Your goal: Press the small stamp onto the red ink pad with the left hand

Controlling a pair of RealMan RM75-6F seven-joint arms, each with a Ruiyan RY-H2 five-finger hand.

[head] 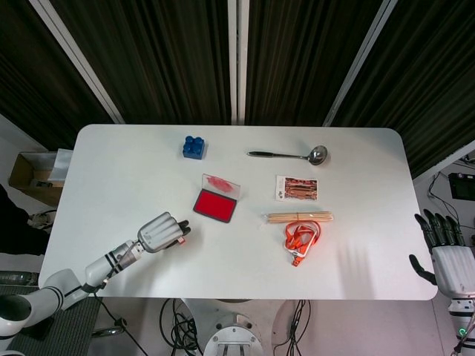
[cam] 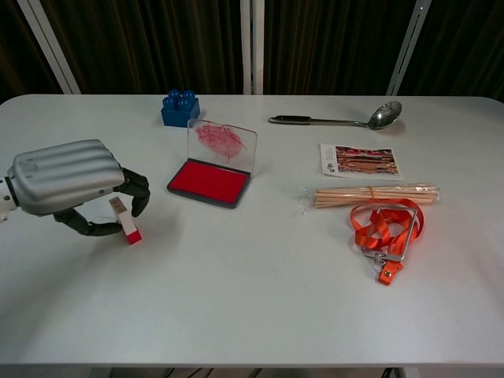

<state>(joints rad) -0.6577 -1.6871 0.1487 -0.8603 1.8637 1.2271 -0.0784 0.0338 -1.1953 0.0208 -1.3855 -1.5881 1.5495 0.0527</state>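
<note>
The small stamp (cam: 126, 221), white on top with a red base, leans on the table left of the red ink pad (cam: 209, 183). The pad's clear lid (cam: 223, 142) stands open. My left hand (cam: 67, 177) arches over the stamp, its thumb against the stamp's left side and curled fingertips (cam: 139, 205) against its upper right, pinching it while it still rests on the table. From the head view, the left hand (head: 159, 231) hides most of the stamp, with the ink pad (head: 215, 205) up and to its right. My right hand (head: 447, 256) hangs open beyond the table's right edge.
A blue brick (cam: 180, 109) sits behind the pad. A ladle (cam: 339, 119), a printed card (cam: 359, 160), a bundle of wooden skewers (cam: 370, 194) and an orange lanyard (cam: 386, 230) lie on the right half of the white table (cam: 260, 299).
</note>
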